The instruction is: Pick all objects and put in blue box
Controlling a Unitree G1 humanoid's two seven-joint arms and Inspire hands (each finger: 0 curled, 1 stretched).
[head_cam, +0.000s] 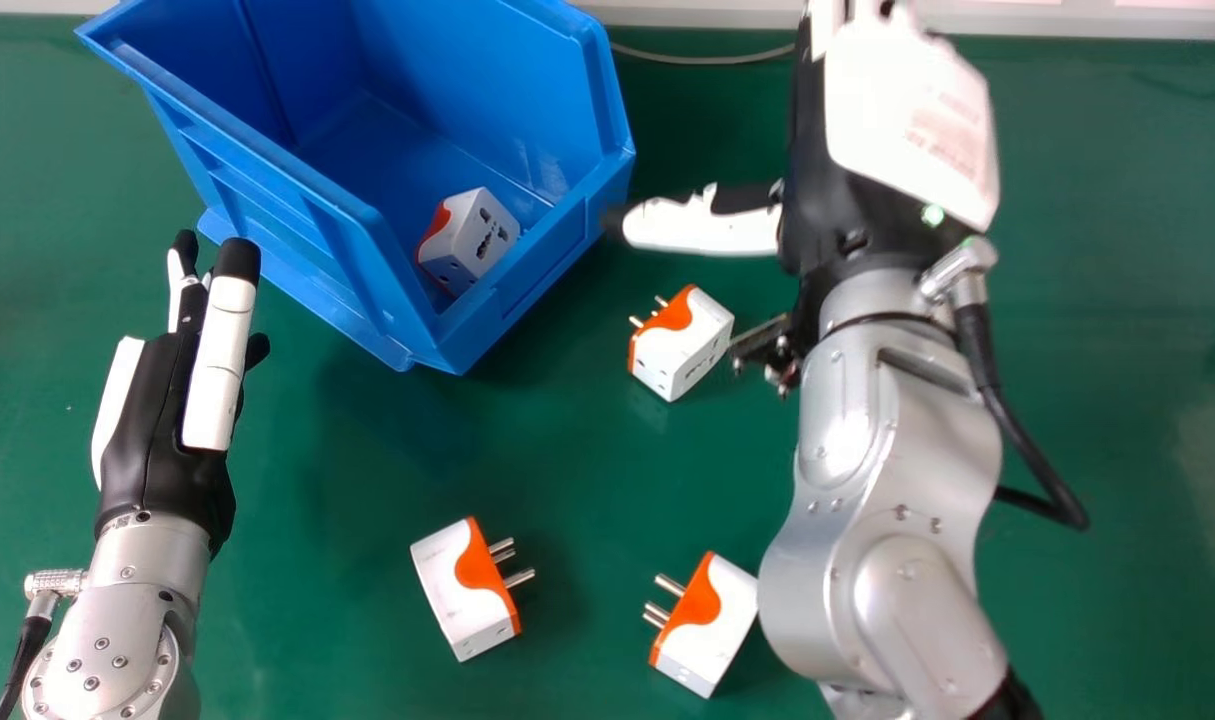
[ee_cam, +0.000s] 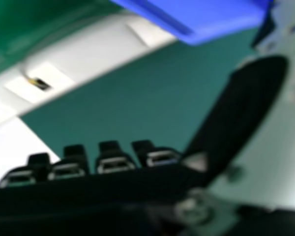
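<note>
Adapters (head_cam: 477, 225) I see: one in the blue box (head_cam: 532, 290) at upper left, my right hand (head_cam: 907, 130) open at upper right, my left hand (head_cam: 147, 430) open at left, one adapter (head_cam: 702, 340) near centre, two adapters (head_cam: 459, 590) lower middle.

No text can be read: the faint reddish print (head_cam: 949, 135) on the white back plate (head_cam: 872, 110) of the right hand (head_cam: 815, 200) is too blurred to make out

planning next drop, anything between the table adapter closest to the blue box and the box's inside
Just the low wall of the blue box; nothing visible stands on the table between it and the adapter.
</note>
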